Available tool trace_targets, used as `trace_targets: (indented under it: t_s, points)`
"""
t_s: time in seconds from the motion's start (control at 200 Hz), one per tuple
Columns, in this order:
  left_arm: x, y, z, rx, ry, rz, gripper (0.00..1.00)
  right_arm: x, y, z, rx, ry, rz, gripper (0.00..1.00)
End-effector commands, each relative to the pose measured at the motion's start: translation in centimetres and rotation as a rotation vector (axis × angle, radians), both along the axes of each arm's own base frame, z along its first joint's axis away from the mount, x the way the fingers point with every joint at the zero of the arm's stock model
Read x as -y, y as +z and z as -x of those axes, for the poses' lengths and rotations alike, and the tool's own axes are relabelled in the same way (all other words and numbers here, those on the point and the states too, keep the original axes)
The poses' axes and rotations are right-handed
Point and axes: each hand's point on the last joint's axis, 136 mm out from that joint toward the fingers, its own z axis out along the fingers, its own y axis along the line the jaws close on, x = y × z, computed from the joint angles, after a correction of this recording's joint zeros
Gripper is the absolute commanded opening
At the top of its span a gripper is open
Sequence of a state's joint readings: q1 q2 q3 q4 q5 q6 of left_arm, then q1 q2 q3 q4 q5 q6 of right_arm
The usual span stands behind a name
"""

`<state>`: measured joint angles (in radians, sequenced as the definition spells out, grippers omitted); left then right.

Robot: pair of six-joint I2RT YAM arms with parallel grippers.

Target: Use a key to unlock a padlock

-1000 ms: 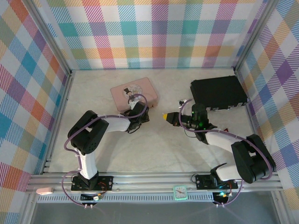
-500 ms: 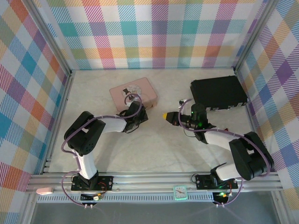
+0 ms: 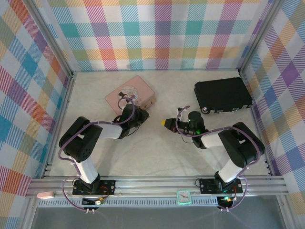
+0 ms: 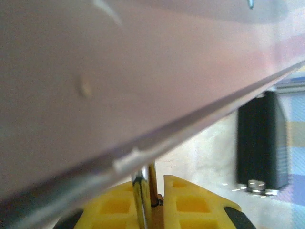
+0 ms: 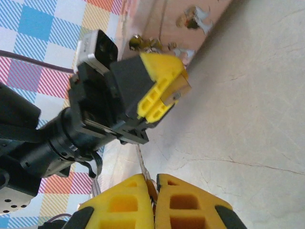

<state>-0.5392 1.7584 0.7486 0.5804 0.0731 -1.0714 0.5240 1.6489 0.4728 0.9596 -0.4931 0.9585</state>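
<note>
Key approach, before insertion. The left fingers are clenched on the padlock, whose brass body juts from between the yellow pads, just beside the front edge of the pink tin and lifted slightly off the desk. In the left wrist view the thin silver shackle and brass edge stand upright between the pads, with the tin's wall directly above. The right fingers are pressed together on the key, a thin silver blade rising from between their tips. Key and padlock are near each other but apart, and the two arms face one another across the middle of the desk, well clear of the black box.

The step in hand appears to be presenting the key to the lock. The next move likely calls for lining the blade up with the keyway on the padlock's exposed end, then a short, straight advance. The keyway itself is too small to make out, so the blade's orientation cannot be checked against it.
</note>
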Motion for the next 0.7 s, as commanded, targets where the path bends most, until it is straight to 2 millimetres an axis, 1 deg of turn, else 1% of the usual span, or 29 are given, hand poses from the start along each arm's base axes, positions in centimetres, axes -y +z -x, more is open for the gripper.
trace_targets:
  t_s: [0.0, 0.205, 0.295, 0.415, 0.695]
  points:
    - [1.9, 5.2, -0.5, 0.088, -0.027, 0.255, 0.00, -1.1, 1.4, -0.6, 0.026, -0.023, -0.089, 0.00]
    - [2.4, 6.9, -0.8, 0.121, -0.036, 0.343, 0.00, -2.3, 1.4, -1.4, 0.007, -0.005, -0.155, 0.00]
    - [2.5, 7.4, -0.6, 0.132, -0.043, 0.359, 0.00, -2.8, 2.1, -1.7, 0.022, 0.009, -0.178, 0.00]
    - [2.2, 7.6, -0.3, 0.139, -0.041, 0.359, 0.00, -3.1, 2.5, -2.2, 0.029, 0.010, -0.174, 0.00]
    - [2.3, 8.3, 0.2, 0.145, -0.055, 0.367, 0.00, -3.7, 2.5, -3.0, 0.032, 0.014, -0.184, 0.00]
